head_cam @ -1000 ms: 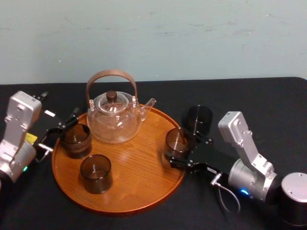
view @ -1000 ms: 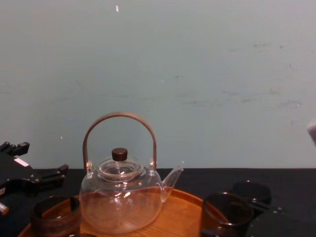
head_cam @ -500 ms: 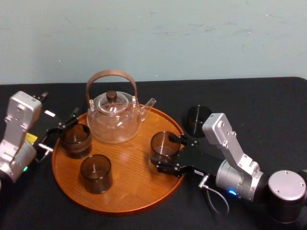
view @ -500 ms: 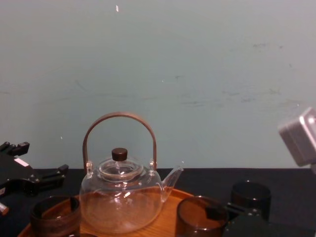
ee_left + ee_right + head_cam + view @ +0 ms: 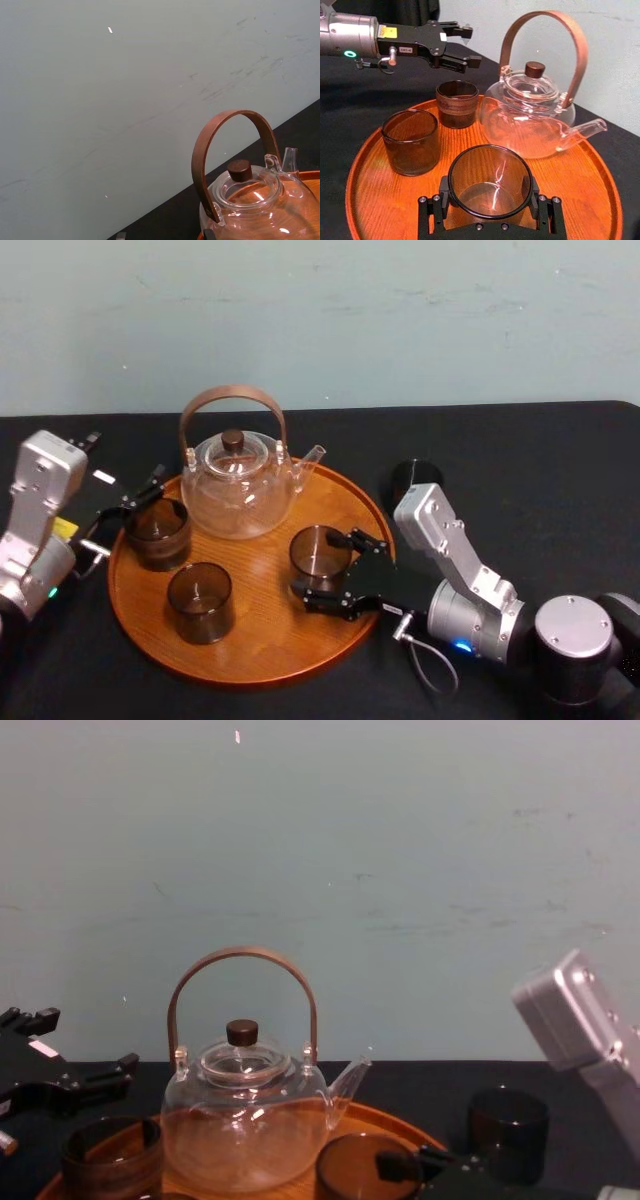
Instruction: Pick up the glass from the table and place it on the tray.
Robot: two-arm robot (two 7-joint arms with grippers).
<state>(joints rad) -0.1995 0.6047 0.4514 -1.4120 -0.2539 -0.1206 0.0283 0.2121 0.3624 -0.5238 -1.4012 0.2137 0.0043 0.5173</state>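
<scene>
My right gripper (image 5: pixel 324 572) is shut on a dark smoky glass (image 5: pixel 320 552), one finger on each side of it, as the right wrist view shows around the glass (image 5: pixel 490 181). The glass stands upright, low over the right-middle of the round orange-brown wooden tray (image 5: pixel 255 665); whether it touches the wood I cannot tell. My left gripper (image 5: pixel 138 498) hovers open at the tray's left edge, just above another dark glass (image 5: pixel 157 530), with nothing between its fingers (image 5: pixel 461 61).
A clear glass teapot (image 5: pixel 238 480) with a brown arched handle stands at the back of the tray. A third dark glass (image 5: pixel 200 602) sits at the tray's front left. One more dark glass (image 5: pixel 414 480) stands on the black table right of the tray.
My right gripper has carried the glass leftward, from the tray's right rim to over its inner surface. The left arm has not moved.
</scene>
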